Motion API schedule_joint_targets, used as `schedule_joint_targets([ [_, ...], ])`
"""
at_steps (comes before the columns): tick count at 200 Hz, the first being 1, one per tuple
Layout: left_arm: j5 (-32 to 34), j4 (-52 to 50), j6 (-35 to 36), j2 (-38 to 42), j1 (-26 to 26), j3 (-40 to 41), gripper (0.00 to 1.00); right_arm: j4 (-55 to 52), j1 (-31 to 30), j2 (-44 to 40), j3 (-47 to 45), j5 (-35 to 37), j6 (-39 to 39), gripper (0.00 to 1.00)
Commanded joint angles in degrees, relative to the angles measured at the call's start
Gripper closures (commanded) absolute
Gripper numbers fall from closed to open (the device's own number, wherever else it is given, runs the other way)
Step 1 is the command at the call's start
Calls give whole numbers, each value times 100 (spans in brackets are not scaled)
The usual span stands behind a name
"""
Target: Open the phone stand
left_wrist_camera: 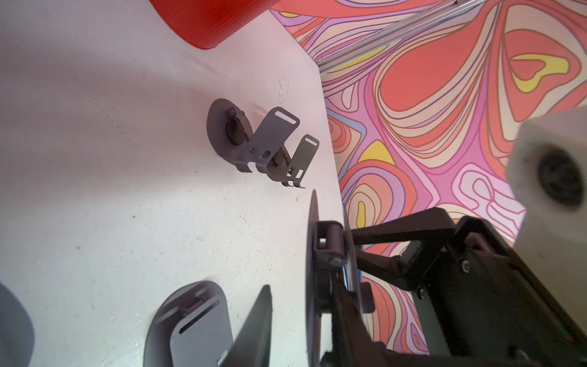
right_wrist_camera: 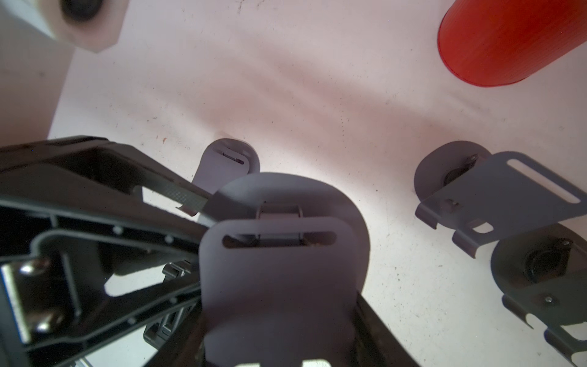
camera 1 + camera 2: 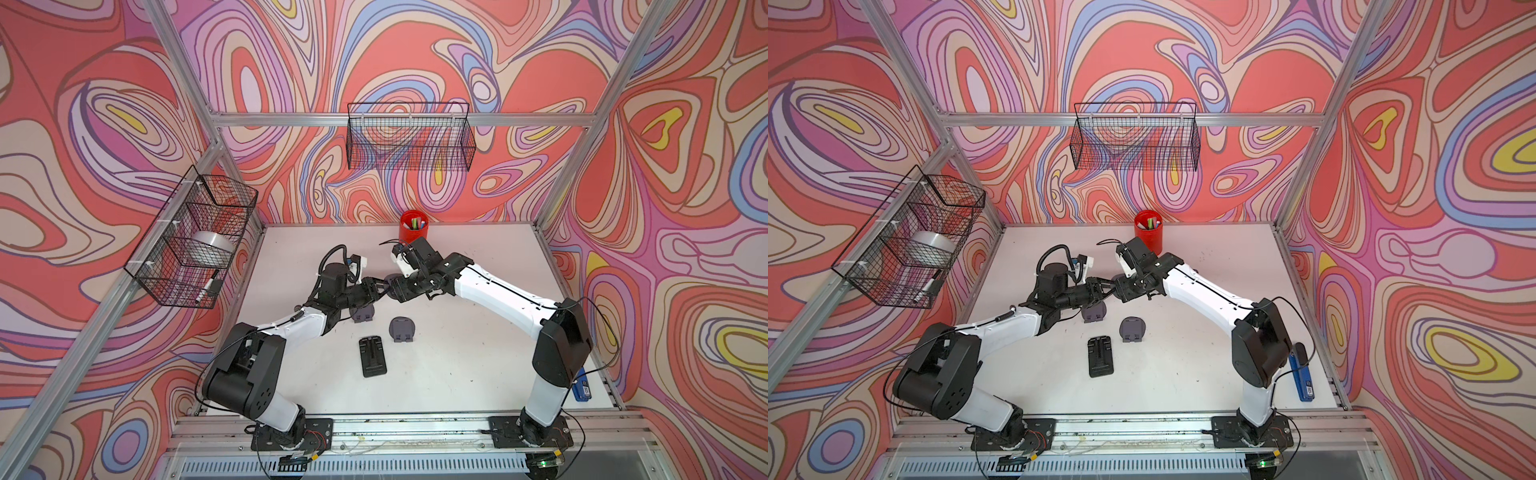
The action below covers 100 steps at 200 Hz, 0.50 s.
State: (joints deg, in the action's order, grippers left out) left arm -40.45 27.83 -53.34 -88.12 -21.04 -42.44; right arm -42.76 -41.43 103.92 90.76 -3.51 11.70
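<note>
Above the middle of the table, the grey phone stand point(image 2: 279, 279) hangs between both arms. My right gripper point(image 2: 281, 317) is shut across the width of its slotted plate, which lies folded close against the round base. In the left wrist view the base point(image 1: 313, 254) shows edge-on. My left gripper point(image 1: 301, 292) straddles that disc with narrow jaws. One of its fingers point(image 1: 257, 321) still stands a gap away from the disc. In both top views the left gripper point(image 3: 384, 289) point(image 3: 1108, 286) and right gripper point(image 3: 395, 291) point(image 3: 1117, 289) meet tip to tip.
Two opened grey stands point(image 2: 495, 190) point(image 2: 540, 270) sit beneath the right arm. Folded grey stands point(image 3: 402, 330) point(image 3: 363, 311) and a black flat stand point(image 3: 373, 356) lie toward the front. A red pen cup point(image 3: 413, 226) is at the back, a blue tool point(image 3: 1302, 376) by the right edge. Wire baskets point(image 3: 409, 137) point(image 3: 195, 237) hang on the walls.
</note>
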Motion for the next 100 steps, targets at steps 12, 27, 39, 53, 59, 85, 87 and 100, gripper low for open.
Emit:
schedule_joint_targets([
  [12,-172,536,-175,-144,-71,-147,97,270,-6,-214,12,-146,77,79],
  [27,-200,659,-219,-187,-76,-136,100,336,-1,-207,-21,-143,129,80],
  [39,-218,745,-229,-204,-84,-125,100,408,-5,-345,-71,-168,171,80],
  [53,-201,765,-198,-207,-92,-107,100,459,-5,-406,-111,-185,230,81],
  [59,-190,761,-158,-206,-94,-107,100,469,-5,-415,-111,-210,242,81],
  [85,-87,364,215,-124,-145,-187,100,419,-5,-451,-81,-280,325,81],
  [87,-69,311,271,-115,-146,-204,100,407,-5,-451,-75,-288,320,81],
  [100,60,-153,672,-28,-208,-305,100,347,-5,-460,-35,-343,340,81],
])
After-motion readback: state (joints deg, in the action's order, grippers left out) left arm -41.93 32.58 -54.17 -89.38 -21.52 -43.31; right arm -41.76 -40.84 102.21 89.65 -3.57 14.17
